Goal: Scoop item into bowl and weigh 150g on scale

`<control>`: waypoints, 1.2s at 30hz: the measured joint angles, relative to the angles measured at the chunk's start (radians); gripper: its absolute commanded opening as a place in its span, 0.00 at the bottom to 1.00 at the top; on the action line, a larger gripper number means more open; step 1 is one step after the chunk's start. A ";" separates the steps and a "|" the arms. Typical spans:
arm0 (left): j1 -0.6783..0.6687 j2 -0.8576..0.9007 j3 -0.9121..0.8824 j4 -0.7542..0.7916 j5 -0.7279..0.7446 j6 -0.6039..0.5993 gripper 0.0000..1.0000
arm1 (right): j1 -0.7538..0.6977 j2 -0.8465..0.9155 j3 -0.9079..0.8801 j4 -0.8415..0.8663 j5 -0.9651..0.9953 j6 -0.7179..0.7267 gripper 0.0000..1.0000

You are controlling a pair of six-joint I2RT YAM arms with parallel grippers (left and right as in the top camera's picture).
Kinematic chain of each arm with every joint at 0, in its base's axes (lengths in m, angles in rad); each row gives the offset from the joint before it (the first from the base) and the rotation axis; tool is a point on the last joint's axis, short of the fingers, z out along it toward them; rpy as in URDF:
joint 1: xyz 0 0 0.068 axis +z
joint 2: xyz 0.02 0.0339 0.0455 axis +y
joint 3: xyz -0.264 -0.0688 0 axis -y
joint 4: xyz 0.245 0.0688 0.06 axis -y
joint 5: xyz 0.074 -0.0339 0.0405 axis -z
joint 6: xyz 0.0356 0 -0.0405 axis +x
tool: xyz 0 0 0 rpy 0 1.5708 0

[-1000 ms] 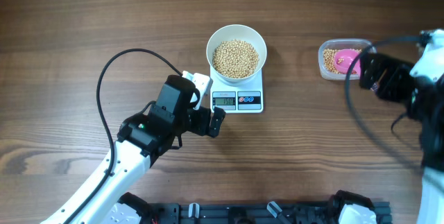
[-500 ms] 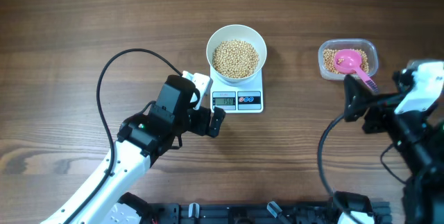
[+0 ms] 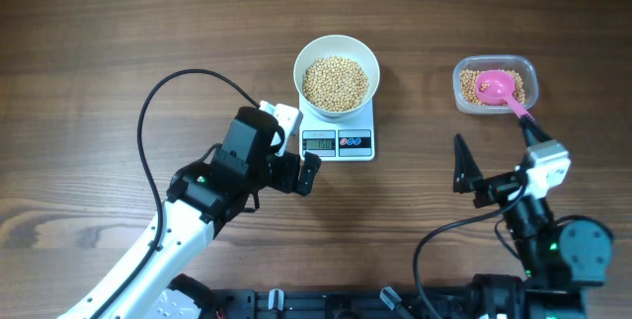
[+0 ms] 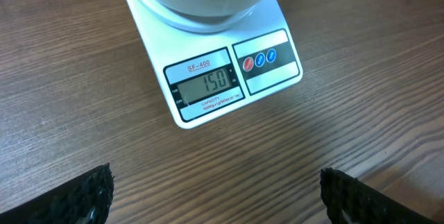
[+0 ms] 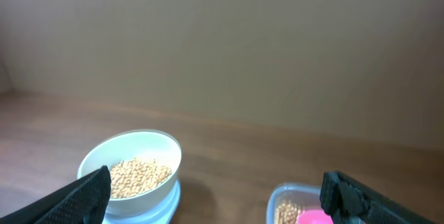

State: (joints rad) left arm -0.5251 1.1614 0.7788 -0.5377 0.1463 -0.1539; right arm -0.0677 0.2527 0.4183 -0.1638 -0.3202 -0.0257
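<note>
The round, plain white deep bowl (image 3: 299, 67) is set on the small white square kitchen scale (image 3: 367, 121), in the middle of the brown wooden counter (image 3: 118, 23), toward the far side. The bowl is partly filled with small round tan-yellow beans (image 3: 336, 82). On the scale's grey screen (image 4: 208, 82) the number 150 is shown. The right weight seems to be reached, and no more beans are thought to be needed.

The left hand (image 4: 218, 200) is held just on the near side of the scale, a little to the left. Its fingers are spread wide apart, and nothing is held between them. The right hand (image 5: 215, 196) is held high at the near right of the counter, well apart from the bowl. Its fingers are also spread wide and empty. The pink plastic scoop (image 3: 497, 87) is seen lying in the clear plastic tub (image 3: 534, 82) at the far right, on top of more beans.

The step in hand is judged to be the finish: the number is checked and the arms are put away. To do it well, the scale and bowl should not be bumped, because the number could be changed by a small push. The hands should be drawn back slowly and kept away from the round buttons (image 4: 266, 59) on the scale's front. Most care is needed with the left hand, as it is closest. The scoop should be left in the tub.
</note>
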 measured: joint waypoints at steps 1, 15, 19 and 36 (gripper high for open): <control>0.000 0.000 0.000 0.000 0.000 0.000 1.00 | 0.000 -0.018 -0.035 0.037 0.003 0.000 1.00; 0.000 0.000 0.000 0.000 0.000 0.000 1.00 | 0.000 -0.186 -0.304 0.252 0.117 0.001 1.00; 0.000 0.000 0.000 0.000 0.000 0.000 1.00 | 0.000 -0.204 -0.307 0.251 0.143 0.000 1.00; 0.000 0.000 0.000 0.000 0.000 0.000 1.00 | 0.008 -0.233 -0.385 0.310 0.176 -0.014 1.00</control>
State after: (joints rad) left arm -0.5251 1.1614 0.7788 -0.5373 0.1459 -0.1539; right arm -0.0593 0.0193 0.0338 0.1459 -0.1440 -0.0395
